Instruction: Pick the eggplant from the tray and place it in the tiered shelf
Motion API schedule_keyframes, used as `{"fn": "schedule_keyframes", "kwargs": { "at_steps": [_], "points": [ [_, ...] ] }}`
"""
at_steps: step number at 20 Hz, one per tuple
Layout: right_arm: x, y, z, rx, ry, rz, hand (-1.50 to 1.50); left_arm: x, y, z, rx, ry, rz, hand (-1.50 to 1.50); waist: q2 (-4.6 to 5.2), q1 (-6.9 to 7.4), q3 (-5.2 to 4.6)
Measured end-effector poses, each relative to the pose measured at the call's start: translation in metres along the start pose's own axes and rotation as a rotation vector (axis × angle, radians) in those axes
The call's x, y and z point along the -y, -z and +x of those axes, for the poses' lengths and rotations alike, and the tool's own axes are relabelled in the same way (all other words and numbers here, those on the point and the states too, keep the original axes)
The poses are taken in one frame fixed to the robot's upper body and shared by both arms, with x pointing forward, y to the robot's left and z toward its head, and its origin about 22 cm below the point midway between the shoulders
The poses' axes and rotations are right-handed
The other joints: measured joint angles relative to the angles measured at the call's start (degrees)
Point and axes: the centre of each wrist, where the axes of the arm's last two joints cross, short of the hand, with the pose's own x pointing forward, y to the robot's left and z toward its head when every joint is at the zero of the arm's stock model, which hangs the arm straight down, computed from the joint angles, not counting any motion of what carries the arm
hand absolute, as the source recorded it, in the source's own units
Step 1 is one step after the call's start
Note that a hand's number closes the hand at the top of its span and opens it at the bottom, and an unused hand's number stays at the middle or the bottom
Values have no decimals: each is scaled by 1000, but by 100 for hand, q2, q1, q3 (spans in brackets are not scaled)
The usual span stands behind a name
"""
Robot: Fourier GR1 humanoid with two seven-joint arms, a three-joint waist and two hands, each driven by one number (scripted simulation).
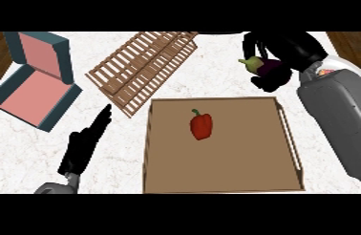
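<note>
Nearest, left of the brown wooden tray (291, 133), the left hand (88, 143) rests with straight fingers over the white marble bench (120, 157). Beyond the tray's far right corner, the right hand (282, 52) is curled round the dark purple eggplant (262, 66), held aloft. The slatted wooden tiered shelf (144, 69) lies to its left, beyond the tray's far left corner, so the carry runs leftward.

Bright, even light; faint shadows, no glare.

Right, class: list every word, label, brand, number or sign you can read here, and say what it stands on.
None: no readable text on the tray, red pepper, tiered shelf, teal box, or the eggplant in the right hand.
</note>
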Motion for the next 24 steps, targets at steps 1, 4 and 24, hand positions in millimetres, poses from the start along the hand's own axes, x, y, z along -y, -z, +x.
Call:
{"fn": "schedule_keyframes", "kwargs": {
  "at_steps": [1, 4, 24],
  "points": [
    [10, 1, -2, 14, 39, -36, 150, 0, -1, 0, 1, 3, 1, 0, -2, 3, 0],
    [37, 8, -3, 48, 141, -121, 150, -6, 1, 5, 5, 7, 1, 0, -7, 3, -3],
    [92, 117, 90, 23, 197, -276, 150, 7, 16, 18, 31, 24, -37, 0, 96, 278, -13]
  ]
}}
